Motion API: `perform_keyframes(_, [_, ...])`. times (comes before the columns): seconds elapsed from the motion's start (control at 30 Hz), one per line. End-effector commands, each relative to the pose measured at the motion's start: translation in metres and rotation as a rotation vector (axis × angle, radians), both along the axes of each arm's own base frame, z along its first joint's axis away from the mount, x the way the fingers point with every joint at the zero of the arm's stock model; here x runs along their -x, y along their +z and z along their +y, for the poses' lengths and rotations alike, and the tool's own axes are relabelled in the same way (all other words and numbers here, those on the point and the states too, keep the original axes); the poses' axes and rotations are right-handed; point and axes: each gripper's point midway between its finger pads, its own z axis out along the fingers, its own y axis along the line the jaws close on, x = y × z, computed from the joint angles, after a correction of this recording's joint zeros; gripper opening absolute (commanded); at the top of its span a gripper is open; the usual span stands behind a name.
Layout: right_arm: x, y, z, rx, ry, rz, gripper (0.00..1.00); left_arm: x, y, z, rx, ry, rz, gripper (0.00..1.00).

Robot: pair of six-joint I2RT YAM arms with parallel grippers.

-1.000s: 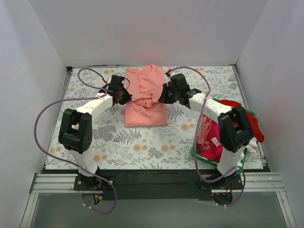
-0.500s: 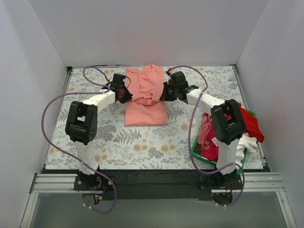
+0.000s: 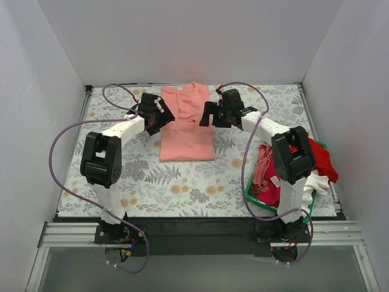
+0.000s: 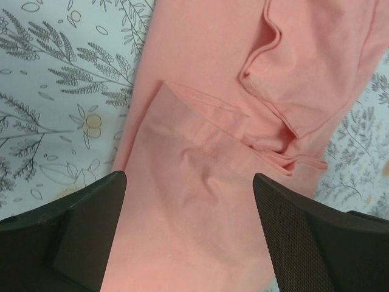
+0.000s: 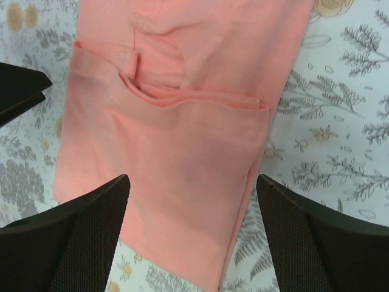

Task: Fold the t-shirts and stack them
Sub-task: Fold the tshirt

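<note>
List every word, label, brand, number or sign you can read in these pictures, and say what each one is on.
No text can be read in any view.
Pink shirt: its collar tag is too small to read.
Magenta shirt: a white tag on it is too small to read.
Tablecloth: leaf and flower print only, no words.

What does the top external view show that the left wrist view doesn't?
Only top external: most of the right gripper and, at the right, the green basket holding red, magenta and white shirts. Only left wrist: the folded sleeve hem in close-up, and the wide gap between its fingers. Both: the left gripper, the salmon-pink shirt and the floral table.
</note>
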Motion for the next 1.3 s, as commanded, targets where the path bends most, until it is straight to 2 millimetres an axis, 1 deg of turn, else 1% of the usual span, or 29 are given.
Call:
perform_keyframes(0.0, [0.014, 0.044, 0.002, -0.063, 0.041, -0.061, 0.92, 0.01, 0.059, 0.001, 0.057, -0.003, -0.108, 0.85])
perform_keyframes(0.03, [0.019, 0.043, 0.001, -0.069, 0.046, -0.052, 0.98, 0.016, 0.059, 0.003, 0.06, 0.002, -0.103, 0.85])
perform_keyframes(0.07, [0.028, 0.041, -0.002, -0.071, 0.051, -0.038, 0.98, 0.027, 0.051, 0.005, 0.062, 0.01, -0.081, 0.85])
perform_keyframes(0.1, [0.034, 0.04, -0.003, -0.076, 0.057, -0.029, 0.98, 0.033, 0.059, 0.006, 0.077, 0.019, -0.094, 0.86])
perform_keyframes(0.13, [0.04, 0.037, -0.005, -0.073, 0.055, -0.019, 0.98, 0.043, 0.058, 0.002, 0.105, 0.001, -0.08, 0.86])
perform_keyframes(0.17, [0.051, 0.032, -0.01, -0.066, 0.052, -0.004, 0.98, 0.057, 0.046, 0.003, 0.106, -0.004, -0.05, 0.86])
perform_keyframes(0.2, [0.056, 0.028, -0.012, -0.063, 0.047, 0.001, 0.98, 0.065, 0.041, 0.003, 0.112, 0.003, -0.036, 0.86])
perform_keyframes(0.23, [0.062, 0.025, -0.013, -0.064, 0.049, 0.007, 0.98, 0.072, 0.046, 0.005, 0.12, 0.006, -0.05, 0.86])
perform_keyframes(0.27, [0.069, 0.028, -0.013, -0.072, 0.052, 0.003, 0.98, 0.079, 0.044, 0.005, 0.122, 0.007, -0.044, 0.86])
perform_keyframes(0.3, [0.079, 0.015, -0.017, -0.061, 0.05, 0.029, 0.98, 0.094, 0.029, 0.006, 0.121, 0.006, -0.009, 0.87])
perform_keyframes(0.33, [0.086, 0.012, -0.015, -0.059, 0.059, 0.038, 0.98, 0.1, 0.029, 0.006, 0.133, 0.01, -0.01, 0.88])
perform_keyframes(0.37, [0.091, 0.009, -0.016, -0.06, 0.055, 0.048, 0.98, 0.107, 0.024, 0.005, 0.137, 0.004, 0.003, 0.88])
perform_keyframes(0.4, [0.095, 0.004, -0.018, -0.058, 0.053, 0.06, 0.98, 0.119, 0.011, 0.006, 0.137, -0.001, 0.033, 0.88])
perform_keyframes(0.43, [0.103, -0.006, -0.019, -0.05, 0.056, 0.081, 0.98, 0.126, 0.008, 0.004, 0.15, -0.006, 0.043, 0.88])
perform_keyframes(0.5, [0.108, -0.015, -0.02, -0.046, 0.051, 0.104, 0.98, 0.134, -0.001, 0.003, 0.155, -0.01, 0.061, 0.89])
perform_keyframes(0.53, [0.112, -0.021, -0.021, -0.04, 0.052, 0.117, 0.98, 0.141, -0.009, 0.005, 0.148, -0.011, 0.081, 0.88])
perform_keyframes(0.63, [0.117, -0.031, -0.02, -0.031, 0.057, 0.143, 0.98, 0.149, -0.023, 0.011, 0.127, 0.01, 0.114, 0.89])
perform_keyframes(0.87, [0.116, -0.045, -0.018, -0.016, 0.052, 0.174, 0.98, 0.15, -0.041, 0.016, 0.094, 0.025, 0.156, 0.88])
perform_keyframes(0.9, [0.117, -0.046, -0.018, -0.013, 0.052, 0.176, 0.98, 0.15, -0.045, 0.017, 0.085, 0.029, 0.165, 0.86])
perform_keyframes(0.93, [0.117, -0.048, -0.018, -0.012, 0.051, 0.181, 0.97, 0.151, -0.048, 0.017, 0.081, 0.028, 0.174, 0.8])
perform_keyframes(1.0, [0.116, -0.052, -0.019, -0.006, 0.044, 0.187, 0.93, 0.151, -0.052, 0.017, 0.074, 0.027, 0.184, 0.73])
perform_keyframes(1.03, [0.115, -0.052, -0.02, -0.004, 0.041, 0.186, 0.91, 0.151, -0.055, 0.018, 0.071, 0.029, 0.19, 0.67])
perform_keyframes(1.07, [0.115, -0.054, -0.019, -0.001, 0.04, 0.19, 0.89, 0.152, -0.057, 0.018, 0.069, 0.029, 0.197, 0.63])
perform_keyframes(1.13, [0.116, -0.056, -0.019, 0.001, 0.041, 0.196, 0.81, 0.153, -0.06, 0.018, 0.066, 0.025, 0.204, 0.54])
perform_keyframes(1.17, [0.117, -0.057, -0.019, -0.002, 0.039, 0.202, 0.76, 0.153, -0.062, 0.018, 0.064, 0.025, 0.208, 0.46])
perform_keyframes(1.23, [0.119, -0.061, -0.02, -0.001, 0.035, 0.217, 0.71, 0.156, -0.067, 0.02, 0.057, 0.028, 0.221, 0.35])
perform_keyframes(1.27, [0.12, -0.061, -0.02, -0.001, 0.034, 0.221, 0.69, 0.156, -0.068, 0.02, 0.054, 0.029, 0.224, 0.26])
